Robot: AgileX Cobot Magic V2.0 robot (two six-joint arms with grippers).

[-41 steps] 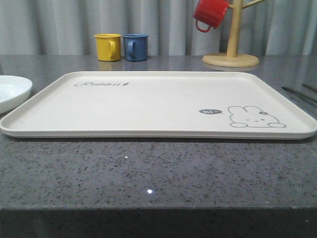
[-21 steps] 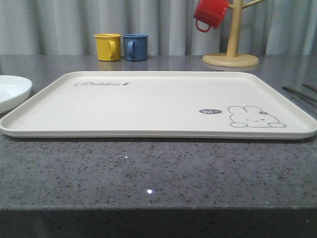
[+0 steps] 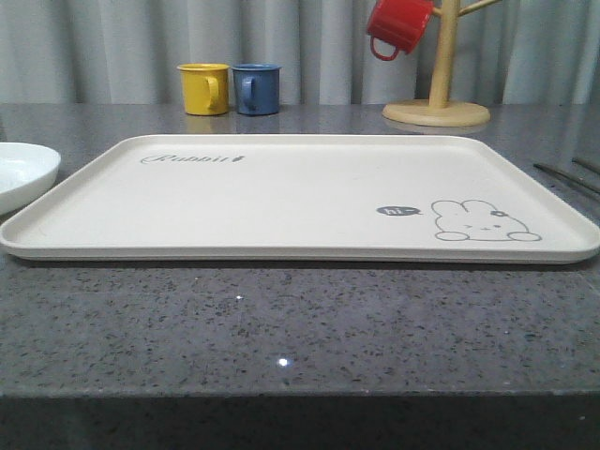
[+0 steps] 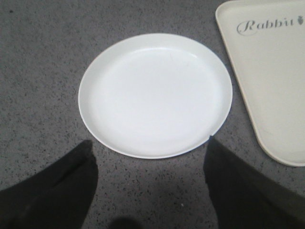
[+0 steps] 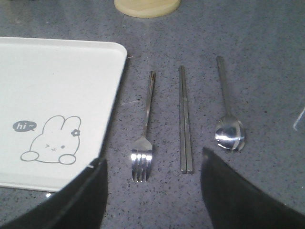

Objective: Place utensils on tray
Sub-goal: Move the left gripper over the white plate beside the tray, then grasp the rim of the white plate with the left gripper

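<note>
Both pairs of dark fingers spread apart, holding nothing, above the grey speckled tabletop [image 3: 300, 328].

Right fingers [image 5: 81, 200]: ahead of them lie a silver four-tined fork [image 5: 144, 133], paired straight metal chopsticks [image 5: 185, 119] and an oval-bowled spoon [image 5: 228, 114], side by side, apart, just beside the large cream rectangular rabbit tray [image 3: 281, 197], none on it. Left fingers [image 4: 57, 191]: over a round white plate [image 4: 155, 93], near the tray's other end.
</note>
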